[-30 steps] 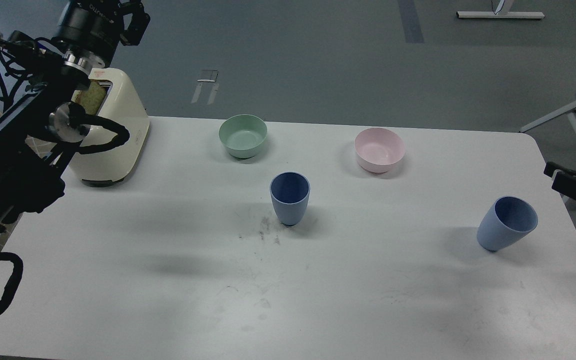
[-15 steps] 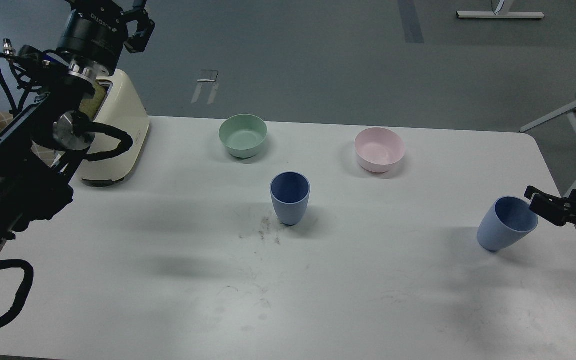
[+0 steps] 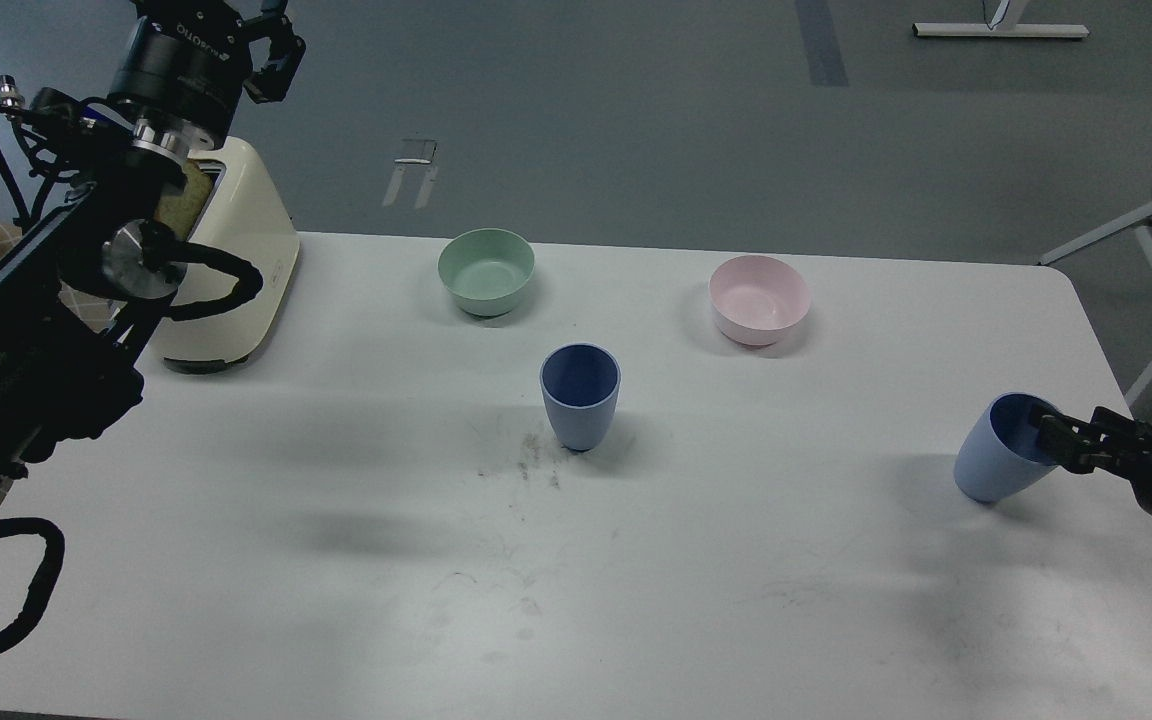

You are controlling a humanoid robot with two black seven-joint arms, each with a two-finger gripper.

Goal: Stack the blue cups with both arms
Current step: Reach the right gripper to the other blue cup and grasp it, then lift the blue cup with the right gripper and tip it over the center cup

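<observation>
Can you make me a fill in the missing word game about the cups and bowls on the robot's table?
1. The bowl nearest the toaster is mint ____.
2. The number of blue cups on the table is ____.
3. The right gripper is at the rim of the right blue cup, and the middle blue cup stands in front of the two ____.
4. The bowl on the right is pale ____.

Missing words: green; two; bowls; pink

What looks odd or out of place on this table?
A scatter of dark crumbs or scuff marks dirties the white table beside the middle periwinkle-blue plastic tumbler. The other blue tumbler only appears tilted from the camera's angle; it stands upright.
</observation>
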